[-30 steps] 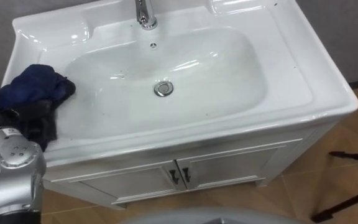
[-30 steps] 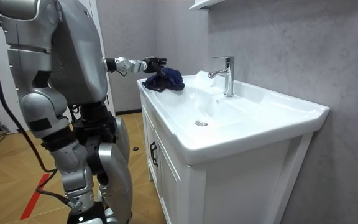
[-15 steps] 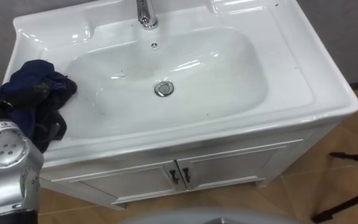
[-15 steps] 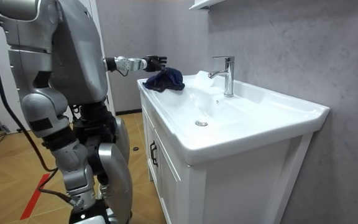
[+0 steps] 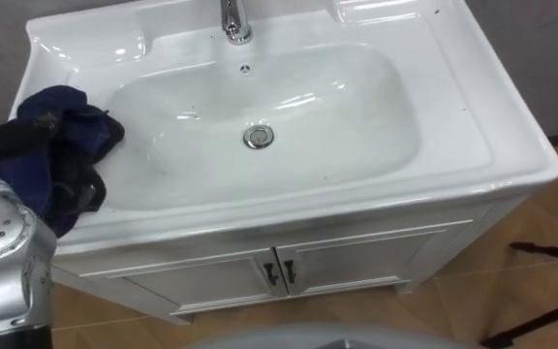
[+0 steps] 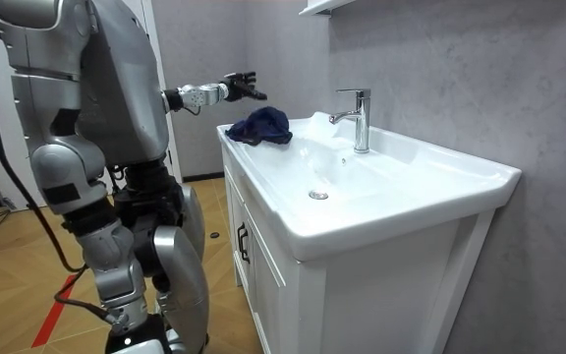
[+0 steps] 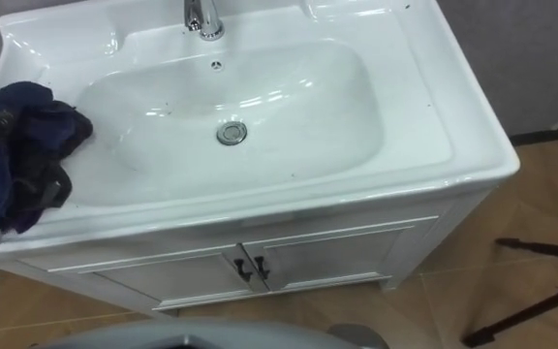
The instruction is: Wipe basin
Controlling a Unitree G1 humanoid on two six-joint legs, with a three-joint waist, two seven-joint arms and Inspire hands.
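A dark blue cloth (image 5: pixel 66 114) lies bunched on the left rim of the white basin (image 5: pixel 492 131), beside the bowl. In the room view my left hand (image 6: pixel 236 88) hovers a little above the cloth (image 6: pixel 261 125) with its fingers stretched out straight, holding nothing. From the eye views its dark fingers overlap the cloth's left side. The bowl has a metal drain (image 5: pixel 258 137) at its middle and a chrome faucet (image 5: pixel 233 19) at the back.
The basin sits on a white cabinet with two doors (image 5: pixel 279 276) below. A grey wall (image 6: pixel 440 59) stands right behind the faucet. I stand at the basin's left end on a wooden floor (image 6: pixel 28 265). Dark tripod legs (image 5: pixel 550 254) reach in at the lower right.
My left hand has lifted off the cloth and its fingers have straightened; the cloth stays on the rim.
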